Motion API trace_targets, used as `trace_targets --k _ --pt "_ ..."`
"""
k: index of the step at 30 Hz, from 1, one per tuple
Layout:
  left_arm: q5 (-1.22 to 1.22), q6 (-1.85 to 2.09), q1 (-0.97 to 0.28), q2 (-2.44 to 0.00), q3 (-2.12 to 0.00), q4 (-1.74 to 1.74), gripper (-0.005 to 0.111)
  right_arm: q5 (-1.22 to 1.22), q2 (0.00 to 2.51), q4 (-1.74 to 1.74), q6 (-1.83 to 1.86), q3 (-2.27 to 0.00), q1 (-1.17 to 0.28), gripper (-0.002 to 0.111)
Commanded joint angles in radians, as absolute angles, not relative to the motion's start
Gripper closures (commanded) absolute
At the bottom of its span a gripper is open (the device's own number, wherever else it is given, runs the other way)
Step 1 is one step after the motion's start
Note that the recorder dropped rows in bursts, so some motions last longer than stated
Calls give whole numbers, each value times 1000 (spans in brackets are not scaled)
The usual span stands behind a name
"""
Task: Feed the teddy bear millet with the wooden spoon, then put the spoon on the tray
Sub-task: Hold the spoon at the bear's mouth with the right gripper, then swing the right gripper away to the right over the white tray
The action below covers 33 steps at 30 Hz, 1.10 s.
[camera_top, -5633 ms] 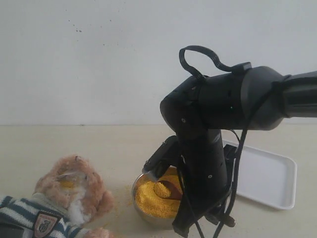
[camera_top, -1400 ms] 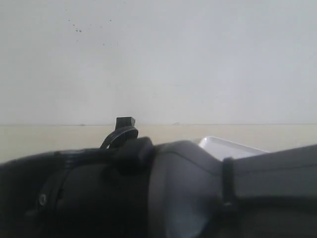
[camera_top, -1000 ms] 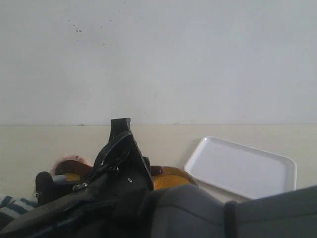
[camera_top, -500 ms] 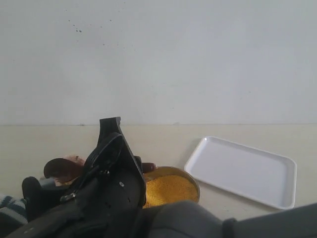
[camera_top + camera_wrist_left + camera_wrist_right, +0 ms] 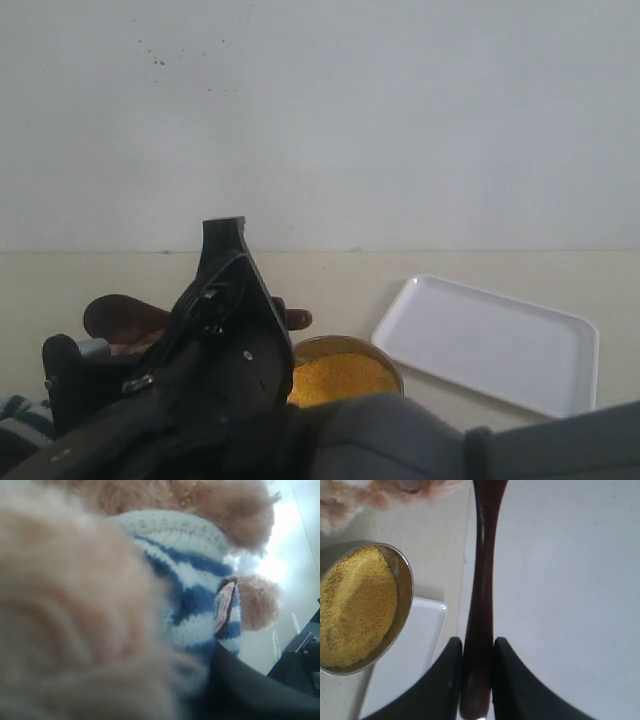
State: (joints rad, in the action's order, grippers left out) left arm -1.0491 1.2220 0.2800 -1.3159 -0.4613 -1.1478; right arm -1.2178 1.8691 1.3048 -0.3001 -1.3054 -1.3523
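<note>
The spoon (image 5: pixel 479 605) between my right fingers (image 5: pixel 510 685) was dark reddish wood, polished smooth, with a glossy streak running down its handle. The fingers themselves were matt black, plastic or rubber by the look. At the left of that wrist view the bowl (image 5: pixel 409 587) was shiny metal, and the millet (image 5: pixel 355 605) in it was dry, grainy and dull yellow. The tray (image 5: pixel 490 340) looked like smooth white plastic with a soft sheen. The bear (image 5: pixel 75 630) was fluffy plush, its shirt (image 5: pixel 180 595) a ribbed knit, and the badge (image 5: pixel 223 605) a flatter, smoother patch.

Black arm (image 5: pixel 240 385) with silver screws (image 5: pixel 246 354), cables (image 5: pixel 207 298); right gripper (image 5: pixel 477 642) black, curved.
</note>
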Motion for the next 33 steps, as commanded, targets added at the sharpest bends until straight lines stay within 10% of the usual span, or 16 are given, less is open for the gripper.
trace_targets --k 1,19,33 --pt "-1070 1228 283 -1305 -460 -1162 103 -1221 1846 1312 -316 -1303 -1345 108" --pt "-1065 1228 283 -1305 -460 -1162 103 -1074 1516 805 -478 -1081 -809 108" --pt "-1068 1228 283 -1305 -460 -1162 103 -745 1798 480 -318 -1208 -341 108"
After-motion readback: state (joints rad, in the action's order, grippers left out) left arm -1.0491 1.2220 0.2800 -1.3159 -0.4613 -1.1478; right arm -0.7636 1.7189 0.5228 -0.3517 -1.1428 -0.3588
